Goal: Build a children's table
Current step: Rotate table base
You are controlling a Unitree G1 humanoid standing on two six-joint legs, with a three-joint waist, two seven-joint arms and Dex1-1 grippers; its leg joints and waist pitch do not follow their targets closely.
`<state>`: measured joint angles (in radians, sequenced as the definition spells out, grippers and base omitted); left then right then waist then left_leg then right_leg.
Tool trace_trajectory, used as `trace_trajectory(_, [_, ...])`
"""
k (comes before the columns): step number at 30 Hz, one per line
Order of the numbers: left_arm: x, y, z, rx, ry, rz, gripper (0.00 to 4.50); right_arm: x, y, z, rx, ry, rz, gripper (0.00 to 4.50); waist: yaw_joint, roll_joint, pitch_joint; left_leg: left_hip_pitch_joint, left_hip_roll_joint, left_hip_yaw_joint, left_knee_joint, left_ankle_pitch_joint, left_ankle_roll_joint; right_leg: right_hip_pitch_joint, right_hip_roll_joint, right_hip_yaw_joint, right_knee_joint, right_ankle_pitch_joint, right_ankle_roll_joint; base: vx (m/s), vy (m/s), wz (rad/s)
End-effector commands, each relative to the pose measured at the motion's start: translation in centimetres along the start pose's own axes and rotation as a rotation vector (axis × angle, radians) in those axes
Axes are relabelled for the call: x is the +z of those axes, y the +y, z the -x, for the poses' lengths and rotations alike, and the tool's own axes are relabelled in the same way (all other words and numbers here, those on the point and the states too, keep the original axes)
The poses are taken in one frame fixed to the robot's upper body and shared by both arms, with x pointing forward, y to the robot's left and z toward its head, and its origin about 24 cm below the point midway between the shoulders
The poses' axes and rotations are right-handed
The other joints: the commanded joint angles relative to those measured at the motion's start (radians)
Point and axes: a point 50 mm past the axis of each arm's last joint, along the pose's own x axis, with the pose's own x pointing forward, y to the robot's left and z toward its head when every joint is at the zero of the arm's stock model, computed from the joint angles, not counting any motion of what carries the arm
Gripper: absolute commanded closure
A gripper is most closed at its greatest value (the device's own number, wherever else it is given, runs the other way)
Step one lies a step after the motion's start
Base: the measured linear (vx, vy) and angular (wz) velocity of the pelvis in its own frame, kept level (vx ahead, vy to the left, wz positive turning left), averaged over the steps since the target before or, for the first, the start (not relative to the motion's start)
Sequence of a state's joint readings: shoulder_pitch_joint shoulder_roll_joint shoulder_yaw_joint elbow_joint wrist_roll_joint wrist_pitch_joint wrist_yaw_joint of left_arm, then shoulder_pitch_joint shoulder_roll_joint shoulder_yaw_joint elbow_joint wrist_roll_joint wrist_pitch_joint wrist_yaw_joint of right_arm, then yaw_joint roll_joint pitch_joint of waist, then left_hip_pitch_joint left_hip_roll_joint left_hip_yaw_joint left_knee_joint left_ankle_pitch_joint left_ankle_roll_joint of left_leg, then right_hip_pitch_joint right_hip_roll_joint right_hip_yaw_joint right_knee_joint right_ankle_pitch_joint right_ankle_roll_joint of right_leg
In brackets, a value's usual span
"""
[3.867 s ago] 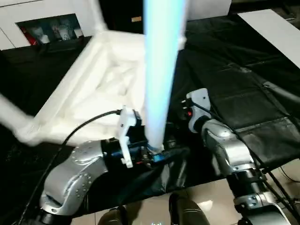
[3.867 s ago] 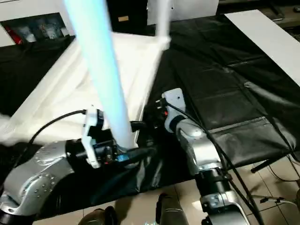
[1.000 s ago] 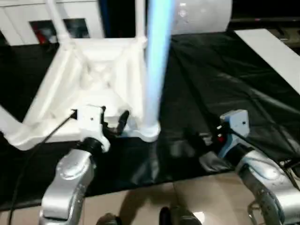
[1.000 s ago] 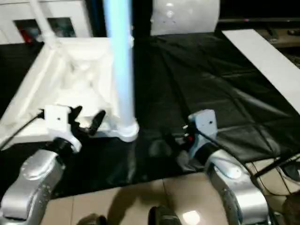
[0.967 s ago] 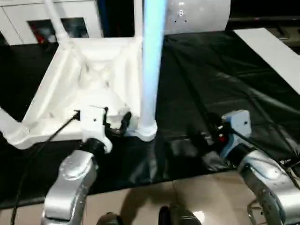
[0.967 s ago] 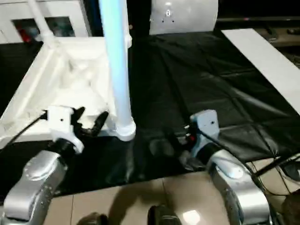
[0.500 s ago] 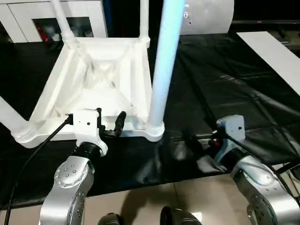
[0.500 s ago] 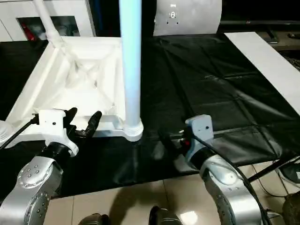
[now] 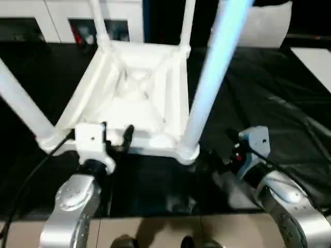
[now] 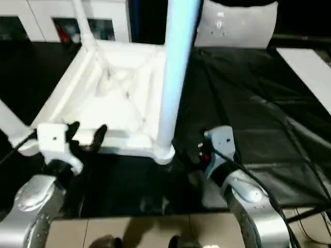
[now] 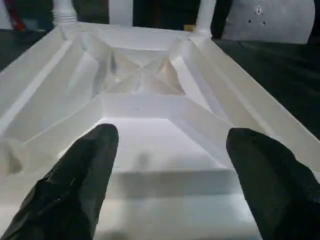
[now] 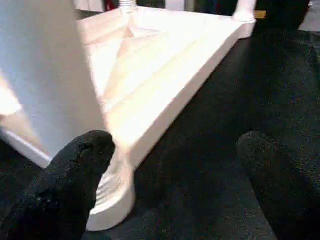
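Observation:
The children's table lies upside down on the black sheet, its ribbed white underside (image 9: pixel 139 98) facing up. Four white legs rise from its corner sockets: near right (image 9: pixel 209 77), near left (image 9: pixel 23 103), far left (image 9: pixel 98 23) and far right (image 9: pixel 187 20). My left gripper (image 9: pixel 115 135) is open at the top's near rim, and its black fingers (image 11: pixel 80 185) stand wide apart with nothing between them. My right gripper (image 9: pixel 214 155) is open just right of the near right leg's socket (image 12: pixel 115 200), holding nothing.
The black sheet-covered work surface (image 9: pixel 258 93) stretches to the right of the table. A white board (image 9: pixel 313 57) lies at its far right. White cabinets (image 9: pixel 62 10) and a pale rounded object (image 10: pixel 238 26) stand behind. Floor (image 9: pixel 155 232) shows past the near edge.
Almost four seconds ago my left gripper held the lower end of a leg; it has let go, and that leg stands in the near right socket. Since then the camera has shifted.

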<state>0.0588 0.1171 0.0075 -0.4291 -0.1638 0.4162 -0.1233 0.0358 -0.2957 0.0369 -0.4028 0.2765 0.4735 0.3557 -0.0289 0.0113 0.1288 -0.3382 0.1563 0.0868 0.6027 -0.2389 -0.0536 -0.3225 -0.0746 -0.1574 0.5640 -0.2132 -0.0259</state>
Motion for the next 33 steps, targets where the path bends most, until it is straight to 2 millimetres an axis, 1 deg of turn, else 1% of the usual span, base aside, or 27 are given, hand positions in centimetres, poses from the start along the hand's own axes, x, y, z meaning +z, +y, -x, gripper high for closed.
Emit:
trace_trajectory(1, [0.4, -0.4, 0.0, -0.011, -0.016, 0.007, 0.63, 0.3, -0.7, 0.1, -0.013, -0.006, 0.019, 0.00, -0.007, 0.000, -0.064, -0.018, 0.045, -0.005, -0.082, -0.160, 0.177, 0.066, -0.064, 0.073, -0.054, -0.179, -0.208, 0.060, 0.013, -0.08])
trace_trajectory(2, [0.3, -0.4, 0.1, -0.009, -0.014, 0.010, 0.63, 0.3, -0.7, 0.2, 0.003, -0.004, 0.025, 0.00, 0.013, -0.005, -0.067, -0.037, 0.022, 0.026, -0.061, -0.081, 0.190, 0.087, -0.079, 0.089, -0.075, -0.249, -0.202, 0.060, 0.013, -0.08])
trace_trajectory(3, [0.3, -0.4, 0.1, -0.009, -0.013, 0.010, 0.63, 0.3, -0.7, 0.2, 0.006, -0.004, 0.025, 0.00, 0.018, -0.010, -0.072, -0.055, 0.018, 0.031, -0.050, 0.004, 0.212, 0.104, -0.078, 0.094, -0.072, -0.256, -0.194, 0.068, 0.010, -0.05])
trace_trajectory(4, [0.3, -0.3, 0.1, -0.008, -0.012, 0.011, 0.63, 0.3, -0.6, 0.3, 0.012, -0.006, 0.024, 0.00, 0.021, -0.005, -0.074, -0.053, 0.017, 0.032, -0.048, 0.036, 0.220, 0.102, -0.073, 0.092, -0.070, -0.247, -0.189, 0.052, 0.002, -0.04])
trace_trajectory(5, [0.3, -0.3, 0.1, -0.008, -0.010, 0.011, 0.63, 0.3, -0.6, 0.3, 0.013, -0.002, 0.026, 0.00, 0.021, -0.004, -0.077, -0.047, 0.018, 0.030, -0.048, 0.064, 0.231, 0.097, -0.066, 0.088, -0.066, -0.225, -0.186, 0.099, -0.001, -0.03])
trace_trajectory(7, [0.2, -0.4, 0.2, -0.009, -0.007, 0.013, 0.63, 0.2, -0.5, 0.4, 0.014, 0.014, 0.027, 0.00, 0.010, 0.009, -0.084, 0.006, 0.035, 0.009, -0.053, 0.177, 0.310, 0.062, -0.030, 0.062, -0.032, -0.092, -0.200, 0.094, -0.005, 0.02])
trace_trajectory(8, [0.2, -0.4, 0.2, -0.010, -0.007, 0.013, 0.63, 0.1, -0.5, 0.4, 0.010, 0.022, 0.027, 0.00, 0.013, -0.002, -0.081, -0.023, 0.010, -0.019, -0.042, 0.261, 0.410, 0.082, -0.027, 0.040, -0.027, -0.029, -0.187, 0.109, -0.008, 0.03])
trace_trajectory(9, [0.2, -0.4, 0.3, -0.011, -0.006, 0.014, 0.63, 0.0, -0.4, 0.4, 0.013, 0.023, 0.026, 0.00, 0.013, 0.008, -0.081, -0.031, -0.008, -0.014, -0.033, 0.277, 0.438, 0.092, -0.031, 0.037, -0.035, -0.025, -0.173, 0.106, 0.008, 0.23])
trace_trajectory(10, [0.1, -0.4, 0.3, -0.013, -0.007, 0.017, 0.63, 0.0, -0.4, 0.4, 0.009, 0.016, 0.022, 0.00, 0.019, 0.006, -0.080, -0.082, -0.034, -0.022, -0.010, 0.281, 0.472, 0.134, -0.062, 0.025, -0.052, -0.030, -0.108, 0.150, 0.012, 0.44])
trace_trajectory(11, [0.1, -0.4, 0.4, -0.015, -0.007, 0.020, 0.63, 0.0, -0.3, 0.4, 0.009, 0.009, 0.022, 0.00, 0.013, 0.016, -0.075, -0.087, -0.034, -0.040, -0.004, 0.290, 0.452, 0.139, -0.061, 0.007, -0.056, -0.060, -0.060, 0.088, 0.018, 0.42])
trace_trajectory(12, [0.0, -0.4, 0.4, -0.016, -0.005, 0.020, 0.63, 0.0, -0.4, 0.5, 0.007, 0.007, 0.013, 0.00, -0.003, 0.045, -0.077, 0.035, 0.016, -0.059, -0.025, 0.282, 0.401, 0.067, -0.009, 0.008, -0.031, -0.128, -0.049, 0.147, -0.049, 0.38])
trace_trajectory(13, [0.0, -0.3, 0.5, -0.017, -0.003, 0.019, 0.63, -0.1, -0.4, 0.5, 0.005, 0.008, 0.012, 0.00, -0.026, 0.025, -0.061, 0.092, 0.068, -0.114, -0.045, 0.261, 0.431, 0.004, 0.010, 0.010, 0.014, -0.175, -0.047, 0.150, -0.073, 0.18])
trace_trajectory(14, [-0.2, -0.3, 0.6, -0.024, 0.001, 0.018, 0.63, -0.2, -0.4, 0.6, 0.005, 0.014, 0.020, 0.00, -0.022, 0.036, -0.064, 0.155, 0.121, -0.149, -0.056, 0.174, 0.457, -0.062, 0.002, 0.046, 0.079, -0.199, -0.061, 0.150, -0.073, 0.18])
trace_trajectory(15, [-0.3, -0.3, 0.7, -0.030, 0.003, 0.017, 0.63, -0.3, -0.5, 0.7, 0.005, 0.016, 0.026, 0.00, -0.030, 0.020, -0.058, 0.151, 0.132, -0.159, -0.055, 0.220, 0.495, -0.087, -0.007, 0.069, 0.104, -0.153, -0.045, 0.077, -0.049, 0.03])
trace_trajectory(16, [-0.3, -0.3, 0.7, -0.033, 0.003, 0.016, 0.63, -0.3, -0.5, 0.7, 0.006, 0.017, 0.031, 0.00, -0.018, 0.005, -0.053, 0.130, 0.118, -0.138, -0.037, 0.339, 0.525, -0.112, -0.041, 0.123, 0.098, -0.045, -0.038, 0.061, -0.072, 0.06])
trace_trajectory(17, [-0.3, -0.3, 0.7, -0.034, 0.003, 0.016, 0.63, -0.3, -0.5, 0.7, 0.006, 0.018, 0.032, 0.00, -0.005, -0.036, -0.064, 0.047, 0.006, -0.061, 0.032, 0.404, 0.429, -0.040, -0.086, 0.183, 0.027, 0.204, -0.076, 0.061, -0.072, 0.06])
trace_trajectory(18, [-0.3, -0.4, 0.8, -0.043, 0.003, 0.023, 0.63, -0.4, -0.5, 0.8, 0.001, 0.020, 0.034, 0.00, 0.018, -0.059, -0.085, -0.067, -0.064, -0.019, 0.059, 0.329, 0.345, 0.092, -0.093, 0.252, 0.050, 0.588, -0.091, 0.083, -0.077, 0.11])
trace_trajectory(19, [-0.4, -0.4, 1.0, -0.048, 0.003, 0.026, 0.63, -0.5, -0.6, 0.9, -0.002, 0.022, 0.036, 0.00, 0.029, -0.051, -0.086, -0.081, -0.048, -0.018, 0.047, 0.295, 0.274, 0.100, -0.102, 0.249, 0.070, 0.786, -0.081, 0.052, -0.033, 0.06])
trace_trajectory(20, [-0.4, -0.4, 1.1, -0.050, 0.004, 0.028, 0.63, -0.6, -0.6, 1.0, -0.004, 0.023, 0.037, 0.00, 0.035, -0.050, -0.080, -0.065, -0.040, -0.006, 0.017, 0.277, 0.133, 0.075, -0.051, 0.215, 0.089, 1.027, -0.034, 0.052, -0.058, 0.13])
trace_trajectory(21, [-0.5, -0.5, 1.2, -0.065, 0.008, 0.023, 0.63, -0.7, -0.6, 1.1, -0.006, 0.025, 0.043, 0.00, 0.034, -0.044, -0.080, -0.058, -0.038, -0.001, 0.011, 0.260, 0.085, 0.075, -0.035, 0.208, 0.089, 1.049, -0.025, 0.000, 0.000, 0.00])
trace_trajectory(22, [-0.6, -0.5, 1.2, -0.072, 0.009, 0.023, 0.63, -0.7, -0.7, 1.1, -0.007, 0.027, 0.047, 0.00, 0.033, -0.027, -0.079, -0.038, -0.022, -0.003, 0.001, 0.214, 0.033, 0.065, -0.026, 0.203, 0.078, 0.967, -0.020, -0.041, -0.058, 0.25])
trace_trajectory(23, [-0.6, -0.5, 1.3, -0.090, 0.011, 0.025, 0.63, -0.7, -0.9, 1.2, -0.014, 0.028, 0.058, 0.00, 0.029, -0.017, -0.076, -0.024, 0.000, -0.005, -0.014, 0.167, 0.029, 0.053, -0.029, 0.199, 0.062, 0.816, -0.029, -0.041, -0.033, 0.18])
trace_trajectory(24, [-0.6, -0.6, 1.3, -0.119, 0.017, 0.012, 0.63, -0.7, -1.1, 1.2, -0.017, 0.026, 0.069, 0.00, 0.024, -0.013, -0.070, -0.020, 0.030, -0.015, -0.035, 0.114, 0.015, 0.044, -0.028, 0.188, 0.052, 0.593, -0.064, -0.075, -0.021, 0.05])
trace_trajectory(26, [-0.5, -0.7, 1.2, -0.171, 0.022, -0.013, 0.63, -0.6, -1.3, 1.2, -0.020, 0.026, 0.076, 0.00, 0.023, -0.006, -0.056, -0.002, 0.054, -0.020, -0.053, -0.036, 0.005, 0.023, -0.034, 0.179, 0.021, 0.204, -0.133, -0.098, -0.016, -0.03])
trace_trajectory(28, [-0.1, -0.8, 1.1, -0.281, 0.023, -0.053, 0.63, -0.4, -1.9, 1.3, -0.015, 0.017, 0.094, 0.00, 0.028, -0.007, -0.045, 0.009, 0.056, -0.009, -0.066, -0.168, 0.011, 0.017, -0.042, 0.185, -0.005, -0.110, -0.188, -0.107, 0.009, 0.01])
trace_trajectory(30, [0.1, -0.7, 0.8, -0.379, 0.045, -0.104, 0.39, -0.1, -2.6, 1.4, 0.001, 0.005, 0.102, 0.00, 0.028, -0.014, -0.035, 0.010, 0.052, 0.005, -0.078, -0.292, -0.004, -0.001, -0.046, 0.192, -0.030, -0.396, -0.167, -0.114, 0.028, -0.02])
trace_trajectory(33, [0.4, -0.6, 0.2, -0.557, 0.094, -0.183, 0.27, 0.4, -3.3, 1.7, 0.075, 0.018, 0.138, 0.00, 0.028, -0.008, -0.044, 0.004, 0.049, 0.007, -0.080, -0.283, -0.006, -0.006, -0.045, 0.194, -0.031, -0.405, -0.143, -0.092, 0.034, -0.04])
